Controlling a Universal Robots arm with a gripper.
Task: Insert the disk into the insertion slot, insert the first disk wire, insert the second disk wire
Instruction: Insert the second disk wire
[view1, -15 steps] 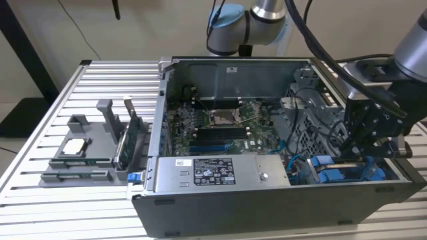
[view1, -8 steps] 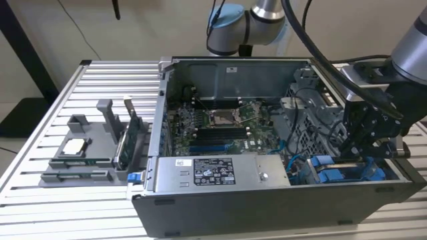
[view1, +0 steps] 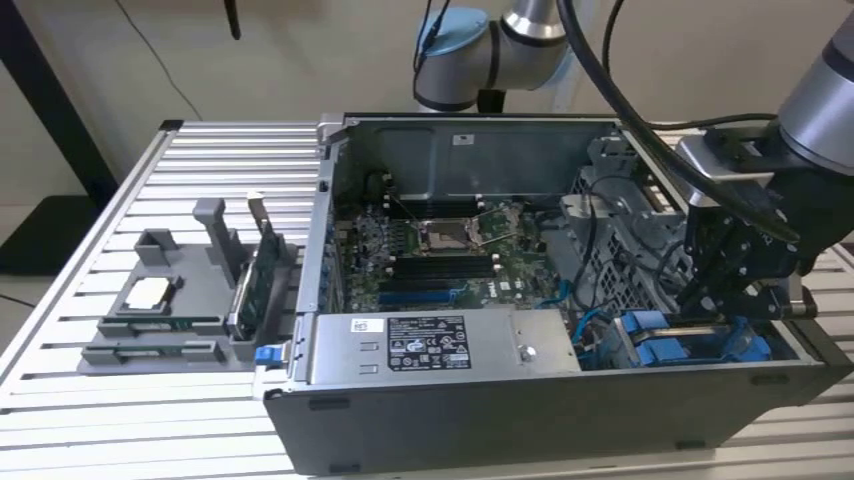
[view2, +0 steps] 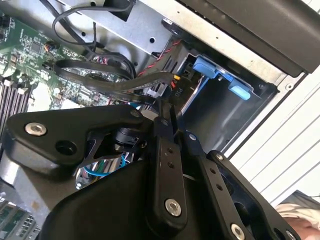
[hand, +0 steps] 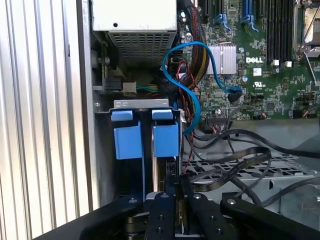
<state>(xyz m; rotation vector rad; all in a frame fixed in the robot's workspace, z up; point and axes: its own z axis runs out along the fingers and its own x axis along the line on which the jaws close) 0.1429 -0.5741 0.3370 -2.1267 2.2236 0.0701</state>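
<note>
Gripper (view1: 703, 300), lower right of the exterior view, reaches into the insertion slot (view1: 694, 345) with fingers pressed together on something dark that I can't make out, so I'd keep it square between the blue rails and clear of the black cables (hand: 240, 160).

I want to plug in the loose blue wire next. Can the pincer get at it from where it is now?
No, it must let go and move over first. The pincer hangs just beside the blue rails of the slot, and the blue wire loops in the open right next to them. The black cables lie close by and might snag.
</note>
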